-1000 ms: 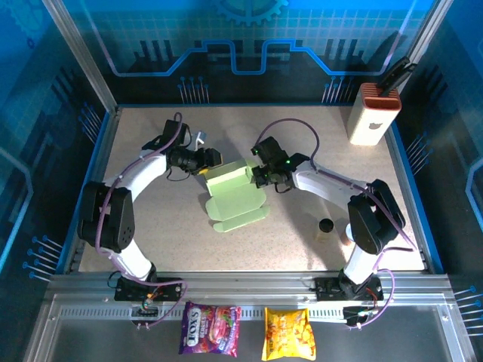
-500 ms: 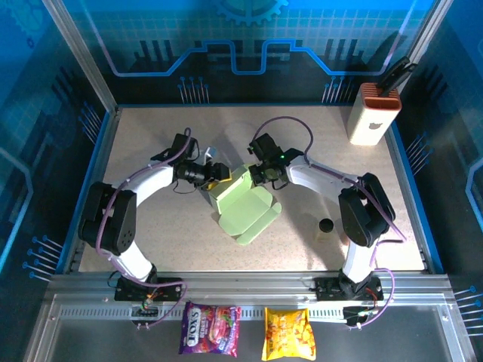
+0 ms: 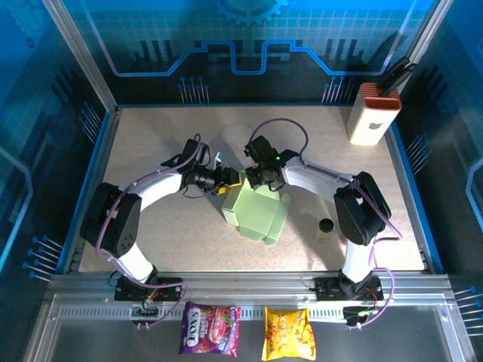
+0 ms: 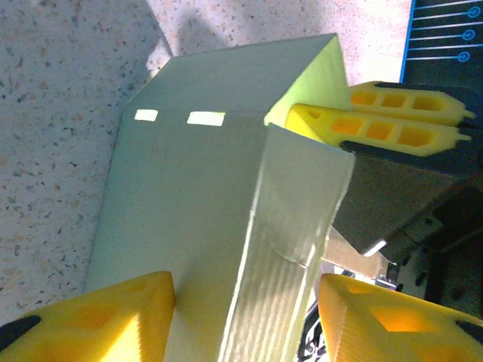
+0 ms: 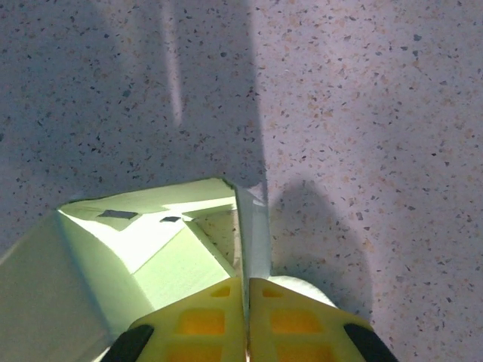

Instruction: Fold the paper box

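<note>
- The paper box [image 3: 256,211], part-folded, sits near the middle of the counter [image 3: 151,136]; it looks like light, thin card that creases easily.
- The right tool [image 5: 247,302] is pinched closed on one upright wall.
- The left tool [image 4: 245,286] is open, astride a flap; best to grip near the creases.

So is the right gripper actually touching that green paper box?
Touching. The right wrist view shows the right gripper shut on a thin upright wall of the paper box.
</note>
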Controlling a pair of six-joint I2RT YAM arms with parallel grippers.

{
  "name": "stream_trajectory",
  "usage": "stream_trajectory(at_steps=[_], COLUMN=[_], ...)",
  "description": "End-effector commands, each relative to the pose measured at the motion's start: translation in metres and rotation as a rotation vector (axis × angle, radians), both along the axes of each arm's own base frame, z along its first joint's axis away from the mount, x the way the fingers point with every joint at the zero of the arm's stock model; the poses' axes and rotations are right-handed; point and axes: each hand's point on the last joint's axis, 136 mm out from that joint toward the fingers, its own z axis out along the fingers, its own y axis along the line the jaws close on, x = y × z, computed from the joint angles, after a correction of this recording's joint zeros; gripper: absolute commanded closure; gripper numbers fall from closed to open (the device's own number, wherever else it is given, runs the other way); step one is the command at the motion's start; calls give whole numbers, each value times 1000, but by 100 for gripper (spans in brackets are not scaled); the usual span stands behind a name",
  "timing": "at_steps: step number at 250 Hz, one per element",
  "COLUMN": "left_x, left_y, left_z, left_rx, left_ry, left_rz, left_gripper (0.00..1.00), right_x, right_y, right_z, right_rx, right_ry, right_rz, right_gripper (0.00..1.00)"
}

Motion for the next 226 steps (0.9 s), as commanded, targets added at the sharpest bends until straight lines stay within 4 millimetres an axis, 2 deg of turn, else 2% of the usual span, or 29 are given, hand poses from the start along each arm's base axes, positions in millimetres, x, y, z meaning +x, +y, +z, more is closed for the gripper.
stream_trajectory(at_steps=[1, 32, 72, 115, 226], left_x=[1, 1, -3, -6, -6], left_y=[1, 3, 1, 2, 1], left_z=[-3, 0, -8, -14, -16], left_rx=[2, 12, 44, 64, 69], left_ry=[-7, -22, -1, 9, 15], left_rz=[46, 56, 37, 36, 31], left_gripper=[46, 46, 54, 56, 60], right_x=[-1, -2, 2, 3, 10], right_y=[13, 14, 15, 23, 27], right_z=[5, 2, 7, 9, 15], right_rx=[-5, 1, 37, 117, 272], right_ry=[-25, -21, -27, 1, -20], right_rz=[9, 5, -38, -110, -229], right_gripper=[92, 92, 91, 93, 94])
